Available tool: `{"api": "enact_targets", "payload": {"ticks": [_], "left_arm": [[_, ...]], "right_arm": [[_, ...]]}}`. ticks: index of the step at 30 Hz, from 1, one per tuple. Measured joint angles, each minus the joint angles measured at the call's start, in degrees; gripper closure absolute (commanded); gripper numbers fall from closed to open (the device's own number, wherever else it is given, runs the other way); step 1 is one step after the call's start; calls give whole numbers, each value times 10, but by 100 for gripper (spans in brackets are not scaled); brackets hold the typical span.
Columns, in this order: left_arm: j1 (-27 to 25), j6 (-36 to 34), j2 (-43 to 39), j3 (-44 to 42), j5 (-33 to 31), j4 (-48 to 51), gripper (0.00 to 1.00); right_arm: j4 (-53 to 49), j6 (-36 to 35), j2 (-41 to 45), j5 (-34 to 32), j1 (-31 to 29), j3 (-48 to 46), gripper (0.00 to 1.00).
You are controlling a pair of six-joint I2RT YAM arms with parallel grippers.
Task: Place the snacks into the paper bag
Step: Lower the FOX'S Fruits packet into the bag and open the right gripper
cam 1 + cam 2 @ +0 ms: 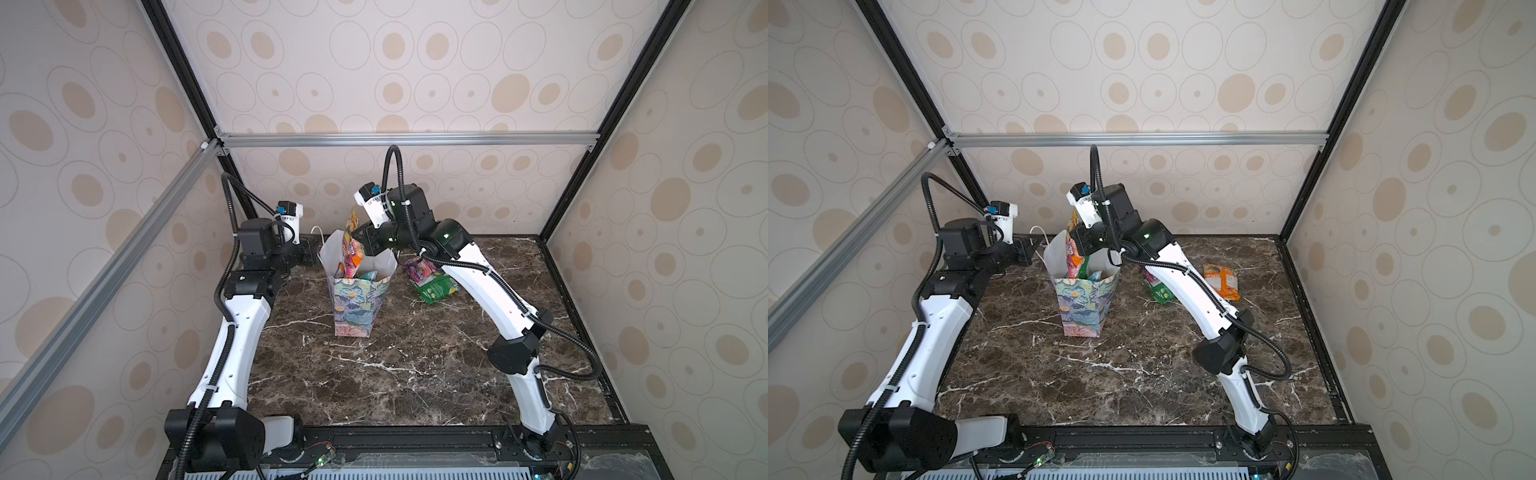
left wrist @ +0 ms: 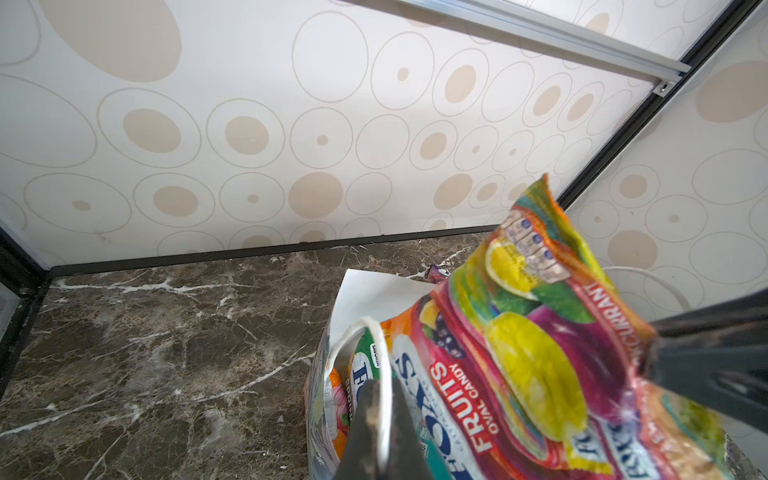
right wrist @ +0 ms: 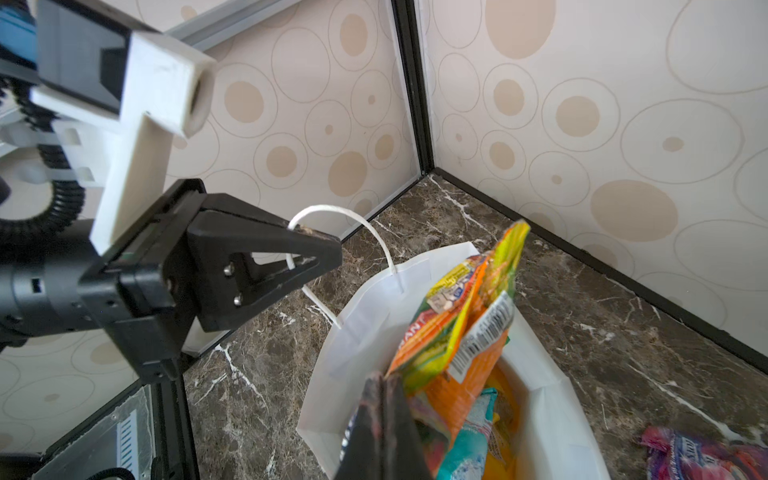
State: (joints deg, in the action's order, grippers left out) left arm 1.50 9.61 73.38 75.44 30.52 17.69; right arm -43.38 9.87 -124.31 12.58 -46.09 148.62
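The floral paper bag (image 1: pixel 357 307) (image 1: pixel 1081 307) stands upright mid-table, mouth open. My left gripper (image 1: pixel 309 249) (image 2: pixel 380 390) is shut on the bag's white cord handle (image 3: pixel 332 212) at its far left side. My right gripper (image 1: pixel 356 232) (image 3: pixel 384 380) hovers over the mouth, shut on a multicolour FOX'S snack packet (image 2: pixel 519 353) (image 3: pixel 457 316) that hangs upright, its lower end inside the bag. A teal packet (image 3: pixel 469 436) and other snacks lie inside.
Right of the bag, partly hidden by my right arm, lie a pink-purple packet (image 1: pixel 419 268), a green packet (image 1: pixel 436 289) and an orange packet (image 1: pixel 1223 282). Patterned walls enclose the marble table (image 1: pixel 395 374) behind and on both sides.
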Motion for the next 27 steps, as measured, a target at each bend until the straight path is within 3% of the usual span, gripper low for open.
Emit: {"api": "enact_targets", "payload": {"ticks": [22,27], "left_arm": [[0,0,0,0,-2,0,96],[0,0,0,0,-4,0,96]], "right_arm": [[39,23,-54,31,-18,11,100],[58,28,-46,19,-20,-42,100]]}}
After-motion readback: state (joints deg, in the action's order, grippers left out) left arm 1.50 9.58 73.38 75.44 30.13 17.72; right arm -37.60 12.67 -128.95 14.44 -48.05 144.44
